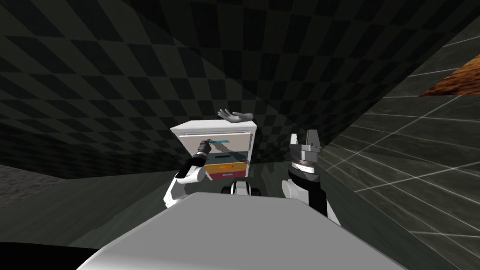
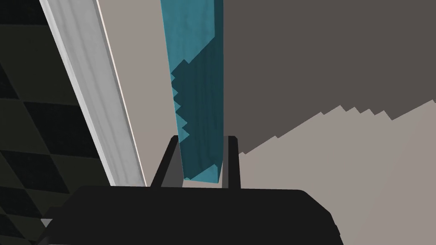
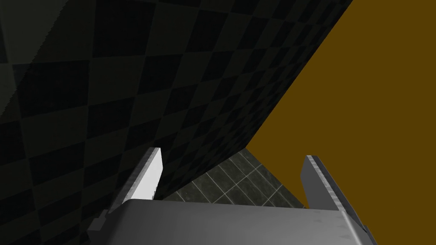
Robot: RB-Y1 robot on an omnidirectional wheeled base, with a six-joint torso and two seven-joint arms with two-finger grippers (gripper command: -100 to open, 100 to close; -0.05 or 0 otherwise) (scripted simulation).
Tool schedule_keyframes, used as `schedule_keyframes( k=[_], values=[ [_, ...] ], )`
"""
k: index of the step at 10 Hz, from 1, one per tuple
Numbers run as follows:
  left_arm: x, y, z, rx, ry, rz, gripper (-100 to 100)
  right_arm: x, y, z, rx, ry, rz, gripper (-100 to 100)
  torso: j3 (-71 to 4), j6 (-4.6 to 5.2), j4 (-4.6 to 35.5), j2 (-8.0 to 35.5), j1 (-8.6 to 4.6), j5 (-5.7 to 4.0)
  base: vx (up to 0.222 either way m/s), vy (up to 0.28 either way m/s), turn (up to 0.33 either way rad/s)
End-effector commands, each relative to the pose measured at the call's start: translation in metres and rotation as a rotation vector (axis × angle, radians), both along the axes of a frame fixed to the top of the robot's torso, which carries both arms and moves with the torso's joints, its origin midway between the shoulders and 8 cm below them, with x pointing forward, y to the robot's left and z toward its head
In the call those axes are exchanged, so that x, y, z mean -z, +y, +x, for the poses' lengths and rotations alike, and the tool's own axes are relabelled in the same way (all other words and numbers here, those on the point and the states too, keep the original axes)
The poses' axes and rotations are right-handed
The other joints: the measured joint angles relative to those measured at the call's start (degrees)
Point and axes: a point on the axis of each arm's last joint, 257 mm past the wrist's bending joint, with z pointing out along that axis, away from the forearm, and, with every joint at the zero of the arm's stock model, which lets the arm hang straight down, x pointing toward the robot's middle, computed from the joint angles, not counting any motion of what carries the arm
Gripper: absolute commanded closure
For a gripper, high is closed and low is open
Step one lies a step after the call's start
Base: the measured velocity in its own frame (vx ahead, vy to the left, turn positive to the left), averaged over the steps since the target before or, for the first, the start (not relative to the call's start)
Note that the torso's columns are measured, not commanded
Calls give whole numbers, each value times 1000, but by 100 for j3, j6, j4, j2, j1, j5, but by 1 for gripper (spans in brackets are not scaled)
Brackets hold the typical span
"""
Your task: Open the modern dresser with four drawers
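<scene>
Left pincer (image 2: pixel 201 138) clamps the end of the teal handle (image 2: pixel 196 64) of the top drawer (image 1: pixel 237 139) on the dresser (image 1: pixel 213 127), ahead against the wall (image 1: pixel 140 70). Held so near the tip, it may slip off in the pull. Wrist view shows that hold; head view shows the right pincer (image 1: pixel 304 139) open, raised beside the dresser.

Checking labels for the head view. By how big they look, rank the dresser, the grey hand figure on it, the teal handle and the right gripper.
1. dresser
2. right gripper, though it is nearer the camera, which inflates it
3. hand figure, about as wide but flatter
4. teal handle, a thin bar
</scene>
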Motion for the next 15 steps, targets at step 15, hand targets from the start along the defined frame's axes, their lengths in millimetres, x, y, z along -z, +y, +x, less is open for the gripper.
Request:
schedule_keyframes(
  k=[15],
  values=[
    [4,-62,116,89,-33,-35,100,0,0,0,0,0,0,0,-5,-2,-22,0,11,11,-68,6,73]
  ],
)
